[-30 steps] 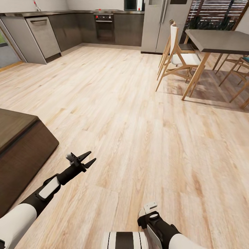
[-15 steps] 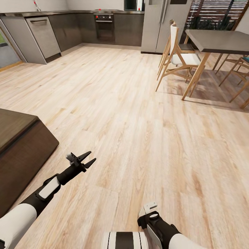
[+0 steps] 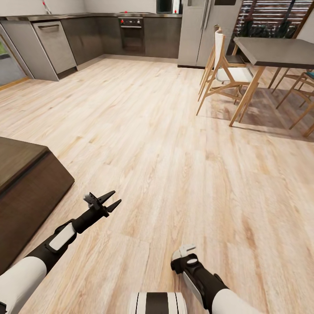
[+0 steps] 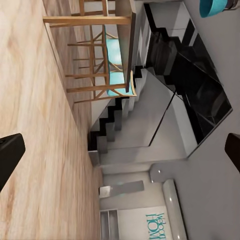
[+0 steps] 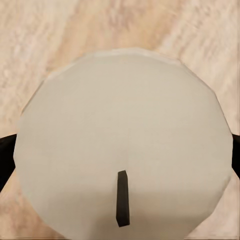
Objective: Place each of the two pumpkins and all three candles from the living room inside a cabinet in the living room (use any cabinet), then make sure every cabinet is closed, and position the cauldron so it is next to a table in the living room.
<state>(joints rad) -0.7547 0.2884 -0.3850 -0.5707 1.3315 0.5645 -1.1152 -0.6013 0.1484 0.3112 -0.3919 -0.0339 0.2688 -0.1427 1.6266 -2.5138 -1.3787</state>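
Loads of open pale wood-plank floor (image 3: pixel 165 144) here, running from the long low dark brown wood-grain cabinet (image 3: pixel 30 196) all the way across. The cabinet's corner edge pokes out just beside the left gripper (image 3: pixel 110 199), which hangs past that corner with its fingers spread and empty. The dark-topped dining table (image 3: pixel 279 50) and its light wooden chairs (image 3: pixel 224 74) sit well apart from the cabinet, far across the room. The right gripper (image 3: pixel 185 255) is low, farther out from the cabinet, clamped on a stubby pale grey candle (image 5: pixel 125 140) with a dark wick, dark fingertips (image 5: pixel 6 155) touching its sides.
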